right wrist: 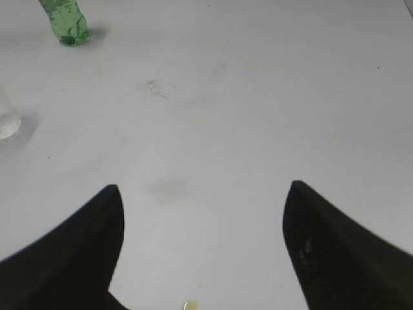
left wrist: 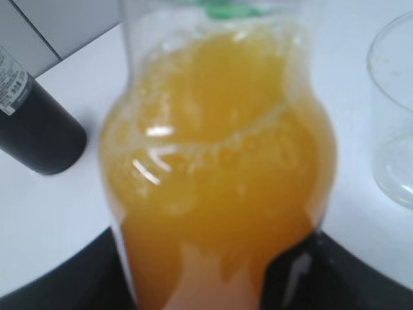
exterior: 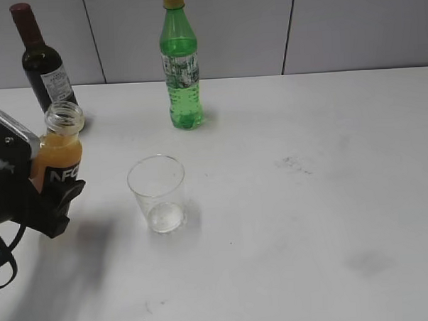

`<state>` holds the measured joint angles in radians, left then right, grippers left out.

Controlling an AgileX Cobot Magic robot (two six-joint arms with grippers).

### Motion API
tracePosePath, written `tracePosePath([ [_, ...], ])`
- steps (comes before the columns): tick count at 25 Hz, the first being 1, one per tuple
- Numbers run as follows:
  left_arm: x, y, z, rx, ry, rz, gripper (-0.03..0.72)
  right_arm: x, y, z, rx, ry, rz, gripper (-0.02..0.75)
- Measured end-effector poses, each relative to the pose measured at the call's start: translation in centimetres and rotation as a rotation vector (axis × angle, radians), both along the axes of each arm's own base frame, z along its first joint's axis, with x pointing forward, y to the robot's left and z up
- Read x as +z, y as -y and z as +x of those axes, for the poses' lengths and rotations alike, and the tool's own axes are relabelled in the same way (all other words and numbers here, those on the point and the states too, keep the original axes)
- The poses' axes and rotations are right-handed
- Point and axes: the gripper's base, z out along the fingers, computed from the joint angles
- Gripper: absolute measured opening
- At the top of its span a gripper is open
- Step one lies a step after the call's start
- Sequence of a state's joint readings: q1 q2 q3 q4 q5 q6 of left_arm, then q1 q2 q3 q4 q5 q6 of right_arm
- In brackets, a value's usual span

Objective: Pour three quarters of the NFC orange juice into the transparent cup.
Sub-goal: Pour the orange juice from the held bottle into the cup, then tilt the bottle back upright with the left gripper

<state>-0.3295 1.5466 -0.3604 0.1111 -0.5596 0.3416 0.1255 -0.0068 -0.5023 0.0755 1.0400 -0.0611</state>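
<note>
The left end effector (exterior: 55, 192) is closed around the lower body of the NFC orange juice (exterior: 59, 156), at the far left of the exterior view. The bottle is held clear of the bench (exterior: 309, 220), with its long axis near upright and leaning slightly toward one o'clock. The cap is off and the neck is open. The juice level stands high in the shoulder, so pouring is judged not yet begun.

The transparent cup (exterior: 157, 193) stands upright and empty on the bench, at about three to four o'clock from the held bottle and apart from it. In the left wrist view the cup rim (left wrist: 390, 97) is seen at the right edge, beside the bottle body (left wrist: 219, 181). The coming move is judged to turn on this relation: the neck must be carried rightward over the cup rim and the bottle tipped toward three o'clock.

The wine bottle (exterior: 45, 65) stands at twelve o'clock from the held bottle; the green soda bottle (exterior: 181, 69) stands at twelve o'clock from the cup.

The right end effector (right wrist: 203, 258) is spread wide and holds nothing, over bare bench well right of the cup. The left arm is the nearer.
</note>
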Motion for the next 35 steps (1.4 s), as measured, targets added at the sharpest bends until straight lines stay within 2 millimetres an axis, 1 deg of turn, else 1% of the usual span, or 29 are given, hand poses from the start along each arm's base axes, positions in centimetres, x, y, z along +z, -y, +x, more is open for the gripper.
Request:
tracePosePath([
  [4,0.0,-0.1,0.2,-0.001,-0.011,0.057,0.480,0.0,0.0,0.0,0.000,0.000,0.000,0.589],
  [8,0.4,-0.4,1.1,0.009,-0.031,0.146,0.480,0.0,0.0,0.0,0.000,0.000,0.000,0.589],
  [14,1.1,0.1,1.7,-0.053,-0.020,0.233,0.480,0.0,0.0,0.0,0.000,0.000,0.000,0.589],
  [20,1.9,1.4,1.8,-0.134,0.020,0.277,0.480,0.0,0.0,0.0,0.000,0.000,0.000,0.589],
  [26,2.3,1.7,2.2,-0.196,0.035,0.358,0.480,0.0,0.0,0.0,0.000,0.000,0.000,0.589],
  [35,2.8,1.7,2.7,-0.191,0.047,0.374,0.480,0.0,0.0,0.0,0.000,0.000,0.000,0.589],
])
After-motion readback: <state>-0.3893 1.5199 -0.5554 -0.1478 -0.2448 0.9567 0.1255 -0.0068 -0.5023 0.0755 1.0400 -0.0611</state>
